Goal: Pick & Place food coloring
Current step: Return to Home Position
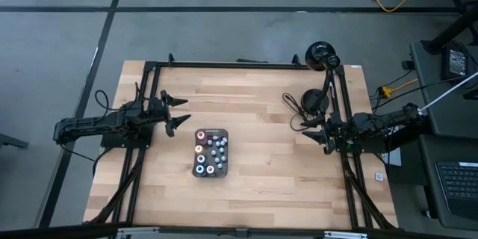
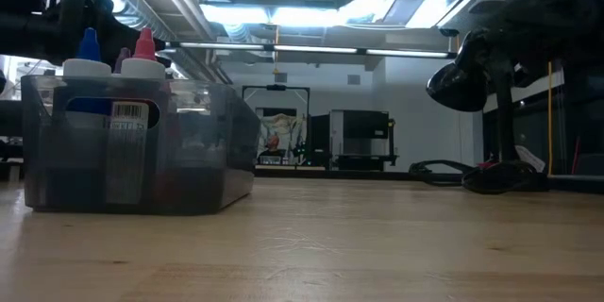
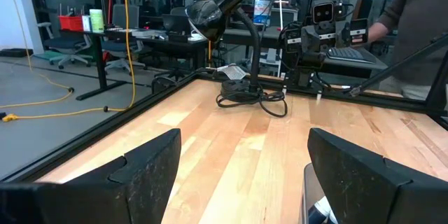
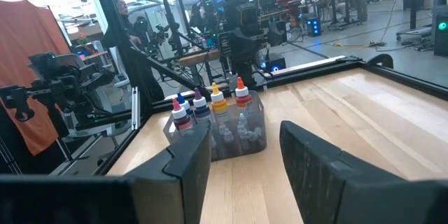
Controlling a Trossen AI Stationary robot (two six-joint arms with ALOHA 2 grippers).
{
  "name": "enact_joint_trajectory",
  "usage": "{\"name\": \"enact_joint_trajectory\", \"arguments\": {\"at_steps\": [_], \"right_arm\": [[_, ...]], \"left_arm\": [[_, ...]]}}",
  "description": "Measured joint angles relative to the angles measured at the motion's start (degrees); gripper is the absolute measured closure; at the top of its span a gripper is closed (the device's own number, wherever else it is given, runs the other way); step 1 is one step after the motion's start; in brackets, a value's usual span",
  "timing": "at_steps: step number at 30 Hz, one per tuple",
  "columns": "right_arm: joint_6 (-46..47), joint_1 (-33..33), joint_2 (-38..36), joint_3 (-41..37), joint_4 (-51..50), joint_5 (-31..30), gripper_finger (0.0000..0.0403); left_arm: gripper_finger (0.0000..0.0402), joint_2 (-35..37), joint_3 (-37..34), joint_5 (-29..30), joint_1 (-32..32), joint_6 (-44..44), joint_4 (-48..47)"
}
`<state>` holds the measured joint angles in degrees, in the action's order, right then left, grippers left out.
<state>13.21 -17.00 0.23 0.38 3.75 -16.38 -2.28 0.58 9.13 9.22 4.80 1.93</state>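
Observation:
The food coloring bottles (image 1: pixel 210 151) stand upright in a dark grey translucent tray (image 1: pixel 198 172) near the table's middle. Their caps are white, grey, red and orange from above. In the right wrist view the bottles (image 4: pixel 210 105) show blue, purple, yellow and orange tips; the low view shows a blue-tipped and a red-tipped bottle (image 2: pixel 143 52) above the tray wall (image 2: pixel 189 151). My left gripper (image 1: pixel 179 113) hovers open just left of and beyond the tray. My right gripper (image 1: pixel 308 131) is open near the right edge, pointing at the tray (image 4: pixel 241 136).
A black desk lamp (image 1: pixel 321 54) with round base (image 1: pixel 314 101) and a coiled cable (image 3: pixel 245 98) stands at the far right of the table. Black frame rails (image 1: pixel 246 65) run along the far edge and both sides. A person (image 3: pixel 420 21) stands beyond the right arm.

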Motion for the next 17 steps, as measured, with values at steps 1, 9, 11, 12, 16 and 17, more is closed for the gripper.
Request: {"name": "enact_joint_trajectory", "arguments": {"at_steps": [1,9,11,12,16,17], "right_arm": [[0.0,-0.02,0.0,0.0,0.0,0.0,0.0231],[0.0,-0.01,0.0,0.0,-0.01,0.0,0.0231],[0.0,-0.02,0.0,0.0,0.0,0.0,0.0231],[0.0,-0.01,0.0,0.0,0.0,0.0,0.0231],[0.0,-0.02,0.0,0.0,-0.01,0.0,0.0231],[0.0,-0.02,0.0,0.0,0.0,0.0,0.0231]], "left_arm": [[0.0096,0.0,0.0,0.0,0.01,0.0,0.0],[0.0096,-0.01,-0.02,0.0,0.0,0.0,-0.01],[0.0096,-0.01,0.0,0.0,0.0,-0.01,0.0],[0.0096,0.0,0.0,0.0,0.01,0.0,0.0],[0.0096,0.0,0.0,0.0,-0.01,-0.02,0.0],[0.0096,-0.02,-0.01,0.0,0.01,0.0,0.0]]}}
